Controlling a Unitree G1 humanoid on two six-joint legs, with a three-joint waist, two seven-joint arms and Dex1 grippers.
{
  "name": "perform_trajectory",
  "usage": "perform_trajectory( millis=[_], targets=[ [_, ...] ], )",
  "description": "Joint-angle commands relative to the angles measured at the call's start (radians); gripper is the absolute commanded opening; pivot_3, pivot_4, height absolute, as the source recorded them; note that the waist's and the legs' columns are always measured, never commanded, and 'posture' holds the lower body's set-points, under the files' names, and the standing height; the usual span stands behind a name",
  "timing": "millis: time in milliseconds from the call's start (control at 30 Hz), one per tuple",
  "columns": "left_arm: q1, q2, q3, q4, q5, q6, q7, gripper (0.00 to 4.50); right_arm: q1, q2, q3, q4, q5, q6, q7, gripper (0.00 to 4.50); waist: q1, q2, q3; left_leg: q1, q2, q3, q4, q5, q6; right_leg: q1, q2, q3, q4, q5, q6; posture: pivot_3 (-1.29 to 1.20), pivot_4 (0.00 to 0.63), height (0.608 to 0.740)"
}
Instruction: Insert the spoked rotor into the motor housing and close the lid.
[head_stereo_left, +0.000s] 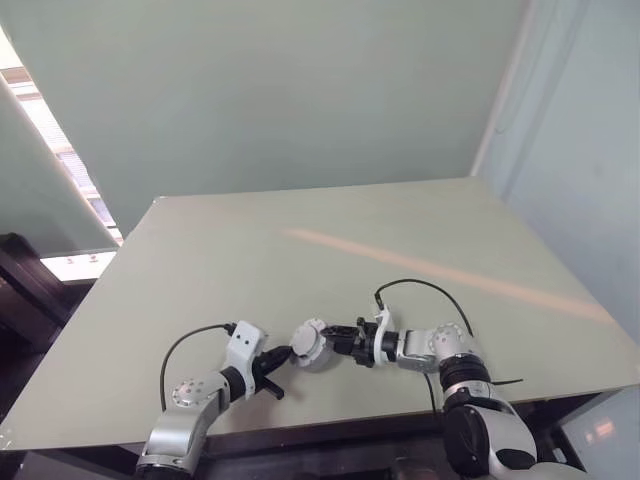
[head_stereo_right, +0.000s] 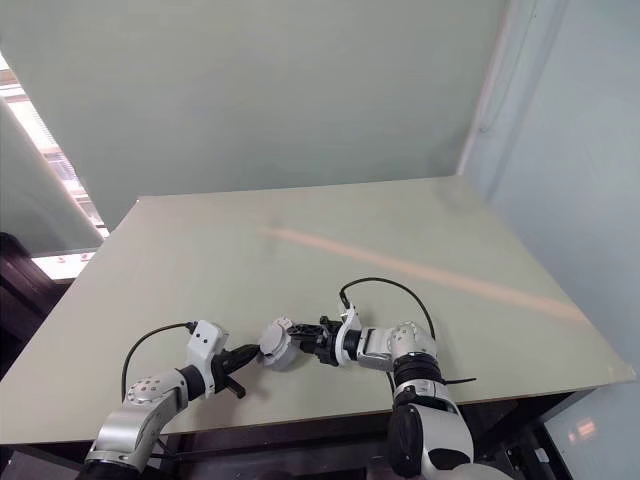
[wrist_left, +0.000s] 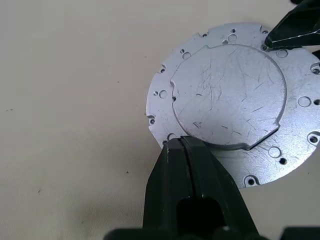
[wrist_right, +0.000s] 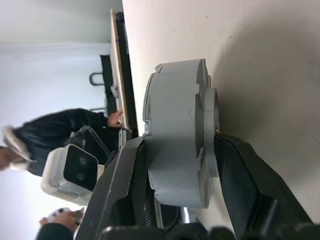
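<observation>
Pale table (head_stereo_left: 330, 240) before a plain green-grey wall (head_stereo_left: 280, 90).
A bright window strip (head_stereo_left: 60, 150) runs past the table's left edge; a pale orange streak of light (head_stereo_left: 450, 272) slants toward its right edge.

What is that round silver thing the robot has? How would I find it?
Look at the near edge of the big pale table, where the two arms meet. Between them is a thick round grey metal motor housing, clamped by the right tool. It is the one item on the table, with small holes around its flat rim.

A pale green table (head_stereo_left: 400, 220) stands before a person in black (wrist_right: 65, 127).
</observation>
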Motion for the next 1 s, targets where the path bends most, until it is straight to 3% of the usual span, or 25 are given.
perform_trajectory(
  millis=[33, 300, 433, 767, 1000],
  targets=[
    [-0.008, -0.030, -0.037, 0.008, -0.004, 0.008, -0.008, 0.00, -0.020, 0.035, 0.034, -0.041, 0.042, -0.012, 0.036, 1.80, 0.000, 0.000, 0.000, 0.000, 0.000, 0.000, 0.000, 0.000, 0.000, 0.000, 0.000, 0.000, 0.000, 0.000, 0.000, 0.00, 0.000, 0.740],
    [-0.026, -0.050, 0.022, 0.007, -0.015, 0.046, 0.048, 0.00, -0.011, 0.027, 0.043, -0.041, 0.041, -0.023, 0.031, 1.80, -0.001, 0.000, 0.000, 0.001, 0.000, 0.000, 0.000, 0.000, 0.000, 0.000, 0.000, 0.000, 0.000, 0.000, 0.000, 0.00, 0.000, 0.740],
    [-0.027, -0.033, 0.073, -0.040, -0.086, 0.158, 0.035, 0.94, -0.007, 0.025, 0.039, -0.036, 0.040, -0.030, 0.022, 1.80, -0.005, 0.000, 0.000, 0.001, 0.000, 0.000, 0.000, 0.000, 0.000, 0.000, 0.001, 0.000, 0.000, 0.000, 0.000, 0.00, 0.000, 0.740],
    [-0.032, -0.093, 0.408, -0.096, -0.352, 0.293, 0.186, 4.48, 0.001, 0.039, -0.022, -0.012, 0.076, -0.049, 0.004, 1.80, -0.013, -0.002, 0.001, -0.001, 0.001, -0.001, -0.001, 0.000, 0.000, -0.002, 0.001, 0.000, 0.000, 0.000, 0.000, 0.00, 0.000, 0.740],
    [0.004, -0.157, 0.511, -0.136, -0.548, 0.421, 0.252, 4.50, 0.003, 0.064, -0.096, -0.012, 0.148, -0.055, -0.013, 1.80, -0.020, -0.005, 0.003, -0.004, 0.000, -0.001, -0.001, 0.000, 0.000, -0.003, 0.000, 0.000, -0.002, 0.000, 0.000, 0.00, 0.000, 0.740]
  ],
)
